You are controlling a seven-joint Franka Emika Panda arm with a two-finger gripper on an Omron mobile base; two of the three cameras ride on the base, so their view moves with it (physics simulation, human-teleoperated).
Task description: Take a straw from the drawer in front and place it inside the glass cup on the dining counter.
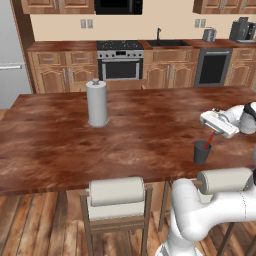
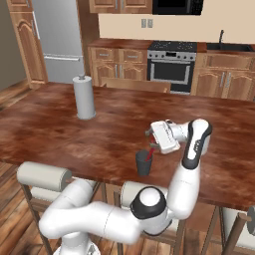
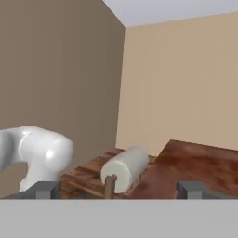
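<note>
The glass cup (image 1: pixel 202 152) (image 2: pixel 144 163) is a small dark grey tumbler standing near the front edge of the dining counter (image 1: pixel 140 135) (image 2: pixel 99 139). The red straw (image 1: pixel 208 140) (image 2: pixel 149 152) stands inside it, leaning with its top end up toward the hand. My gripper (image 1: pixel 214 129) (image 2: pixel 151 140) (image 3: pixel 116 190) hovers just above the cup and lies sideways. It is open: the two fingertips (image 3: pixel 44 189) stand wide apart in the hand view with nothing between them. The drawer is out of view.
A tall white-grey paper towel roll (image 1: pixel 97 103) (image 2: pixel 84 97) stands upright farther back on the left of the counter. Chairs with padded roll backs (image 1: pixel 116 192) (image 2: pixel 44 177) (image 3: pixel 125 167) line the counter's front edge. Stove and wall cabinets lie behind.
</note>
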